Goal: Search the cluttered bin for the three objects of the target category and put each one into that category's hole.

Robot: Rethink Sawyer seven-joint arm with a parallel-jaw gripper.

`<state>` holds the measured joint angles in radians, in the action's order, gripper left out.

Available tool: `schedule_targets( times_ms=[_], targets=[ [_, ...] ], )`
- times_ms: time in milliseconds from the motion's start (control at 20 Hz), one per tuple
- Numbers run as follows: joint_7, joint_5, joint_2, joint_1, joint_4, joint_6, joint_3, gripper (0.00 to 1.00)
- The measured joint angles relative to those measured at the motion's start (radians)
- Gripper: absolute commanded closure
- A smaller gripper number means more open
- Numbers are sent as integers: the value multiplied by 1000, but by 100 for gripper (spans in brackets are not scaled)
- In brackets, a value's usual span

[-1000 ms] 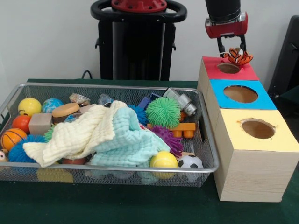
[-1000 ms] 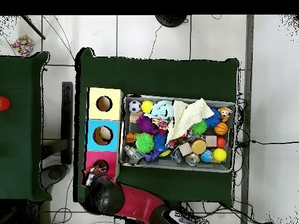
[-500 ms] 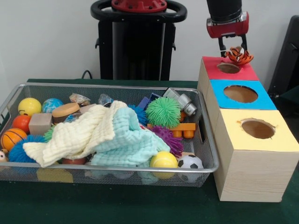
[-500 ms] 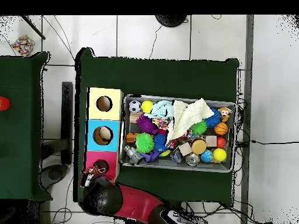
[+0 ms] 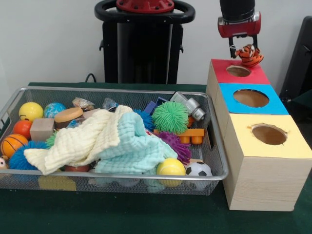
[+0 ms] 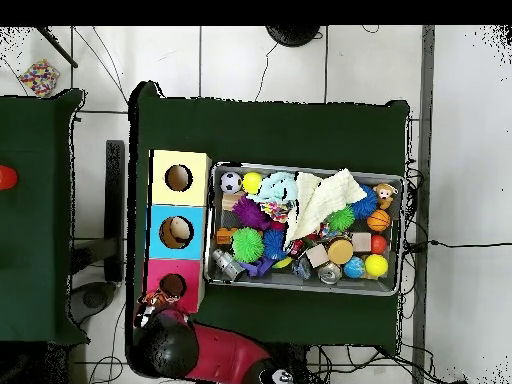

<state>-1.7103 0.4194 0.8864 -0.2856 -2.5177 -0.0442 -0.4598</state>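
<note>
Silver wire-mesh metal bin (image 5: pixel 217 146), crinkled soft cloths (image 5: pixel 97 141), pale wood-grain box (image 5: pixel 263 183).

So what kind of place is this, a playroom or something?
More likely a robot test lab. A red and black arm's gripper holds a tiger-striped plush toy above a row of wooden boxes with holes, beside a wire-mesh bin of toys, on a tiled floor with trailing cables.

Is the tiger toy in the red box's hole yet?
Out. The tiger toy hangs in the gripper, above the hole and toward its far edge.

No legible text, labels, brands, numbers or signs anywhere.
</note>
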Motion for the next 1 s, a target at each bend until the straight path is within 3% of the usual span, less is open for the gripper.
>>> schedule_targets(
  times_ms=[1000],
  targets=[
    [0, -15, 44, 159, 33, -79, 241, 0]
  ],
)
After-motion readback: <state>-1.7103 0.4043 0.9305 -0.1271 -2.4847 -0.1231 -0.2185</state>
